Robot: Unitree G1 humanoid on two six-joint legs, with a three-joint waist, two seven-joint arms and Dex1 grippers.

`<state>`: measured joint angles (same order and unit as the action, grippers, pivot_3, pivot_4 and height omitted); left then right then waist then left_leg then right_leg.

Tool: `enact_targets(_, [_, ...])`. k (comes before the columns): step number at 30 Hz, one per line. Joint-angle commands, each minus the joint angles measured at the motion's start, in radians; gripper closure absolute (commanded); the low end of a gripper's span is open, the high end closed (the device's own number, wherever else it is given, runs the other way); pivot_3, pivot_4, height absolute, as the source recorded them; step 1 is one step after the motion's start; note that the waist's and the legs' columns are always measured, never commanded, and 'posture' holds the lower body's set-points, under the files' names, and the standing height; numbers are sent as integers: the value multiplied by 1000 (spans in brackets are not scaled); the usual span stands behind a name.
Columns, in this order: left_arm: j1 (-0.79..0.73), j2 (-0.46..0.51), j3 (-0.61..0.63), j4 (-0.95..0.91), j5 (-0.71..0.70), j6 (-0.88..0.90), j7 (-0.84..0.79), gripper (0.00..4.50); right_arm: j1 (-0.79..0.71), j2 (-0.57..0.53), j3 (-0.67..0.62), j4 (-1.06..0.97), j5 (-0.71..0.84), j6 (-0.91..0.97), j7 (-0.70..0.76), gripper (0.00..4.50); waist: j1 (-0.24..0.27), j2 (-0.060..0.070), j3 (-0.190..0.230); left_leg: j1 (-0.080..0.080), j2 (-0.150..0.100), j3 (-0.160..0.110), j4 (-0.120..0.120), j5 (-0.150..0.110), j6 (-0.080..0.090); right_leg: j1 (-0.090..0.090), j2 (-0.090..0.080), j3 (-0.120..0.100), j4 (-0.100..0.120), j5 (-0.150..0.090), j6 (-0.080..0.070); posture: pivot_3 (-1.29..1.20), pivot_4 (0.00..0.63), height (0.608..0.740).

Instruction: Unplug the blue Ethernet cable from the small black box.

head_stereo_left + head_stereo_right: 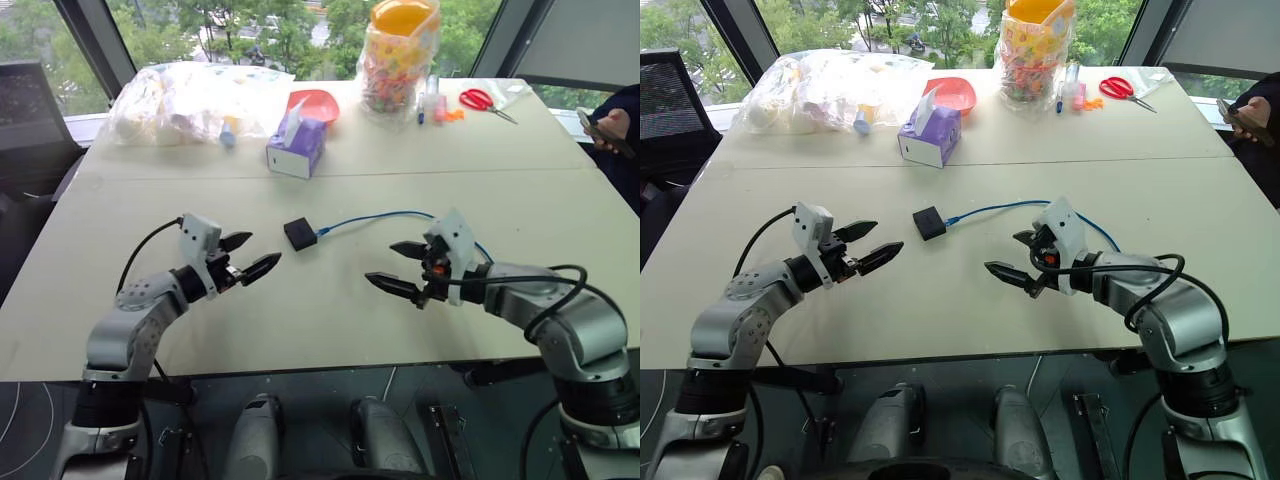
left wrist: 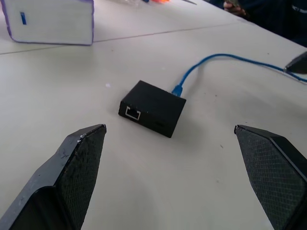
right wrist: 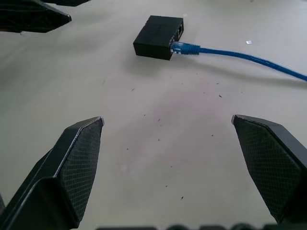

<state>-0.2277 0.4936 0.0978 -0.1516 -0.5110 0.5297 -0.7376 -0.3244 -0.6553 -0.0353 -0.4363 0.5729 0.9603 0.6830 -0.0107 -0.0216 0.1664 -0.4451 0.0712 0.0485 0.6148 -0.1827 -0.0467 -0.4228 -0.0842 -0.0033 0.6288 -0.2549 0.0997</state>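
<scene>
Worktop (image 1: 330, 320): pale, with a seam running across it beyond the middle.

Small black box (image 1: 300, 234): lies flat near the centre of the worktop, between my two claws and a little beyond them. An open port shows on the side facing my left claw.

Blue cable (image 1: 385, 216): plugged into the box on the side toward my right arm; from there it curves across the worktop and passes behind my right claw.

My left claw (image 1: 249, 255): fingers spread wide, nothing between them, hovering over the worktop near the box and apart from it.

My right claw (image 1: 398, 268): fingers spread wide, nothing held, hovering on the other side of the box, close to the cable but not touching it.

Far half of the worktop: purple tissue box (image 1: 296, 147), red bowl (image 1: 316, 102) behind it, a heap of clear plastic bags (image 1: 190, 100), a bag of colourful items with an orange top (image 1: 398, 55), red-handled scissors (image 1: 484, 101).

Far right edge: a person's hand (image 1: 610, 130) holding a phone.
</scene>
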Motion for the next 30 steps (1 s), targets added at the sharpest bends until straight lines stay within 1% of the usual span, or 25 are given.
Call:
enact_targets(1, [-9,27,2,-25,-20,17,-32,45,-25,-28,-17,-20,23,8,19,0,1,0,0,0,0,0,0,0,0,0,0,0,0,0,0,0,150,735])
enact_targets(6, [-46,36,16,13,-11,6,-46,45,-103,-79,-2,31,34,33,77,0,0,0,0,-1,0,0,0,0,0,-1,0,0,0,0,0,0,150,735])
enact_targets(9, [-40,55,25,15,-5,6,-53,45,-154,-116,35,51,31,61,107,0,-2,0,0,-1,0,0,0,0,0,-1,0,0,0,0,0,0,150,735])
enact_targets(14, [-41,79,20,-3,-13,31,-63,45,-291,-109,144,193,-29,-14,196,0,-2,1,1,-1,0,0,-1,0,0,-2,0,0,0,0,0,0,150,735])
enact_targets(16, [-52,89,17,0,-15,41,-69,45,-379,-104,240,298,-103,-89,265,0,-3,1,1,-1,0,0,0,0,0,-2,0,0,1,0,0,0,150,735])
enact_targets(19, [-61,102,20,4,-12,44,-76,45,-497,-70,363,476,-208,-220,373,0,-4,1,1,-1,0,1,0,0,0,-2,0,0,1,0,0,0,150,735])
enact_targets(22, [-57,109,27,-15,-14,50,-69,45,-604,5,434,680,-297,-336,440,0,-4,1,2,-1,0,1,0,0,0,-2,0,0,1,0,0,0,150,735])
enact_targets(25, [-36,116,46,-44,-23,60,-57,45,-670,66,473,841,-367,-434,496,0,-2,1,2,-2,0,1,-1,0,0,-3,1,0,2,0,1,0,150,735])
enact_targets(30, [44,112,94,-133,-37,78,-6,45,-818,228,503,1215,-487,-640,530,0,-10,2,2,-3,0,1,-1,0,0,-3,1,0,3,2,4,0,150,735])
